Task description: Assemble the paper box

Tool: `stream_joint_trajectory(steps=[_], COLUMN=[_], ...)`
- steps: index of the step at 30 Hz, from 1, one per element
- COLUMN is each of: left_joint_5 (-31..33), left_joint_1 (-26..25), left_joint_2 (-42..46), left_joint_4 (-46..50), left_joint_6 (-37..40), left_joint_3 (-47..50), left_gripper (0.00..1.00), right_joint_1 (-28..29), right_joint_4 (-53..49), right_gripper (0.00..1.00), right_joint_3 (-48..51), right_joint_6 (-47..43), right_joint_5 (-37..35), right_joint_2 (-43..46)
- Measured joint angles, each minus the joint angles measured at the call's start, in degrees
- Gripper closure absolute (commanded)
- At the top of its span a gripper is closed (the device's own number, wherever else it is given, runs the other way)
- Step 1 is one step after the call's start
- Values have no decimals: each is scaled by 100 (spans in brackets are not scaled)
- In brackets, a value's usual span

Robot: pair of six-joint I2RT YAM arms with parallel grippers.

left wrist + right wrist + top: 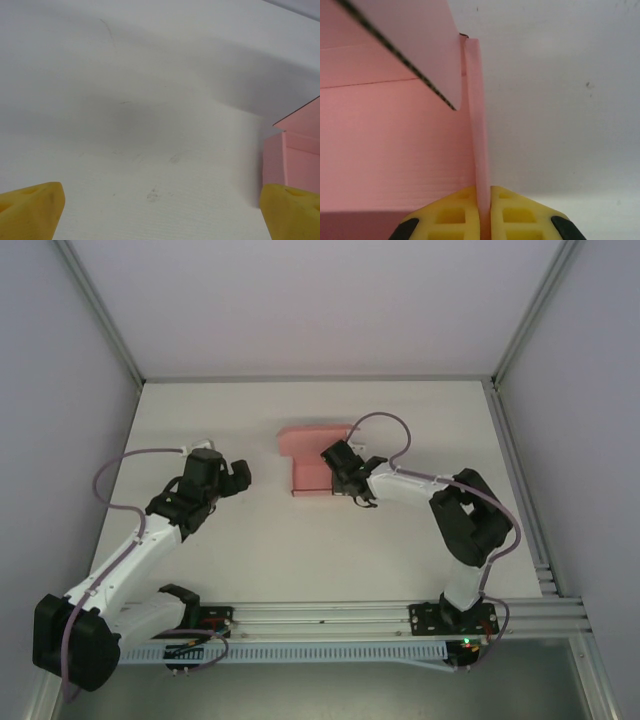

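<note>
The thin pink card paper box [308, 452] sits half-formed toward the far edge of the white table [250, 560], about midway between its left and right edges. Its base lies flat and a broad flap is raised at the back. My right gripper [484, 202] is pinching the box's upright right-hand side wall, jaws pressed together on the thin card edge-on. I judge that grip is there to stand the wall square, or to fold it inward, while the base lies flat on the table. My left gripper [160, 210] hangs with its jaws spread wide over bare table just left of the box, holding nothing. I'd guess it is placed there to brace the opposite side. I can read no brand, label or print anywhere on the card; it is plain pink.
</note>
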State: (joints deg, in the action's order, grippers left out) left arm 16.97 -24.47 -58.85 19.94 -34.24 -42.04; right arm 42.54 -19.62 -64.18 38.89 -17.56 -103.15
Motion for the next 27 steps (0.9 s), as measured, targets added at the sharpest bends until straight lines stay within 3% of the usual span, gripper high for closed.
stream_joint_trajectory(steps=[5,7,11,14,21,27], left_joint_5=[-4,-11,-186,-450,-1246,-2205], left_joint_1=[0,0,2,2,2,2], left_joint_2=[0,0,0,-17,-804,-2044], left_joint_4=[-105,-129,-238,-409,-667,-693], left_joint_6=[2,4,70,302,1215,2422], left_joint_3=[72,94,96,96,-455,-1591], left_gripper=[0,0,0,0,0,0], right_joint_1=[76,87,116,138,140,-229], right_joint_4=[20,22,2,-109,-546,-560], right_gripper=[92,82,52,50,16,12], right_joint_3=[238,238,243,243,-142,-612], right_joint_6=[129,166,208,162,-463,-1679], right_joint_5=[85,85,63,-50,-468,-31], right_joint_2=[2,2,39,251,1001,1158])
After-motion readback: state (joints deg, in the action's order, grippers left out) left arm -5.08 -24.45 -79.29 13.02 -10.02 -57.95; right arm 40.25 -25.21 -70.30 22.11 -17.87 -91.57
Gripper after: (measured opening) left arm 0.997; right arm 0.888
